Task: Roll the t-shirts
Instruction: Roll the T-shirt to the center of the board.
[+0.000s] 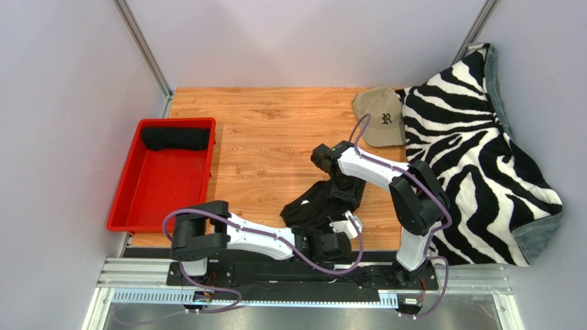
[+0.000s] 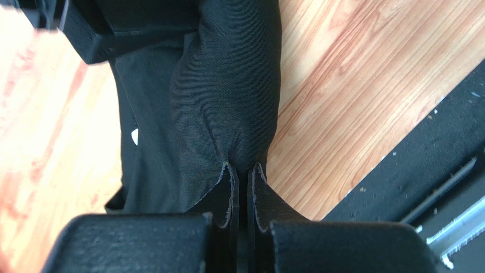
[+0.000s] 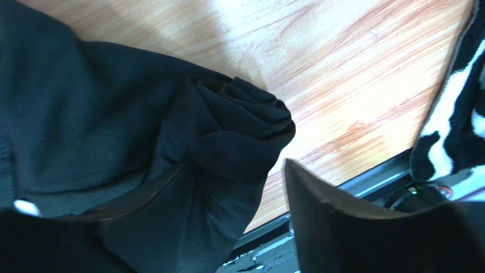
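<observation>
A black t-shirt [image 1: 311, 206] lies partly rolled on the wooden table near its front edge. My left gripper [image 1: 331, 235] is at the shirt's near side. In the left wrist view its jaws [image 2: 243, 170] are shut on the end of the shirt's roll [image 2: 227, 85], and the cloth bunches at the tips. My right gripper [image 1: 342, 191] hangs over the shirt's far side, open [image 3: 233, 185]. The coiled end of the roll [image 3: 233, 125] sits between its left finger [image 3: 136, 199] and its right finger [image 3: 327, 210]. A second black t-shirt [image 1: 175, 138] lies rolled in the red tray [image 1: 148, 199].
A tan cap [image 1: 381, 117] rests at the back right of the table. A zebra-print blanket [image 1: 475, 158] covers the right side. The red tray stands at the table's left edge. A black rail [image 2: 410, 182] runs along the front edge.
</observation>
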Motion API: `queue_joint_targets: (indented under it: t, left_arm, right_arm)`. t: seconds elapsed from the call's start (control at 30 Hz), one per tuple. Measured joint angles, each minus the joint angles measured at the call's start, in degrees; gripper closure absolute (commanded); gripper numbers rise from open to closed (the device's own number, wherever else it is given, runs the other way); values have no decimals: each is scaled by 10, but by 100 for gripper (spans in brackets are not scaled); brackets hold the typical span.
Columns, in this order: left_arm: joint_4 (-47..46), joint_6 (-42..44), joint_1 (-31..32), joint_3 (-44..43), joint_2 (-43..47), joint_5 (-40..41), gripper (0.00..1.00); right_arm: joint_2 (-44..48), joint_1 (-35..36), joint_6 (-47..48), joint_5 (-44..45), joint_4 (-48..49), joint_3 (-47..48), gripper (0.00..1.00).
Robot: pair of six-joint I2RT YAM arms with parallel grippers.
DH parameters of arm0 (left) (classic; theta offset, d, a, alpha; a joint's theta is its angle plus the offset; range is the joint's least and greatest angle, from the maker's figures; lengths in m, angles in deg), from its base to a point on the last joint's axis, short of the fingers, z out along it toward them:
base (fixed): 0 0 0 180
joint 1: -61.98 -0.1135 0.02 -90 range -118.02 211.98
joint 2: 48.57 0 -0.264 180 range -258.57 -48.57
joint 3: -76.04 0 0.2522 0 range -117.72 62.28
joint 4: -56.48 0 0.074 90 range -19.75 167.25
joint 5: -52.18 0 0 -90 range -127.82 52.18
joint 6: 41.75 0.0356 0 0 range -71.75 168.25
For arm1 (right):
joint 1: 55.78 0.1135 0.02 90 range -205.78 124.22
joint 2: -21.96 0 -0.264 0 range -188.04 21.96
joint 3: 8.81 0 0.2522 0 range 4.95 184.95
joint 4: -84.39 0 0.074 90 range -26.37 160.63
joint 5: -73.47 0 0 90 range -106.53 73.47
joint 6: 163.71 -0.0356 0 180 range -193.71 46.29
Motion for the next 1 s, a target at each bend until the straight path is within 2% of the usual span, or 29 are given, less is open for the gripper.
queue_joint_targets:
  t: [0.23,0.47,0.77,1.0]
  left_arm:
    - [-31,-22,-44,68,82,-106,100]
    - [-51,-55,-94,92,117,-226,100]
    - [-116,-150,-200,157,154,-424,100]
    - [-205,-258,-306,216,153,-598,100]
  right_arm:
    - [82,-5,-20,15,24,-11,30]
    - [195,-16,-40,49,43,-27,28]
    - [358,-10,-63,63,123,-165,29]
    - [409,46,-100,69,181,-256,29]
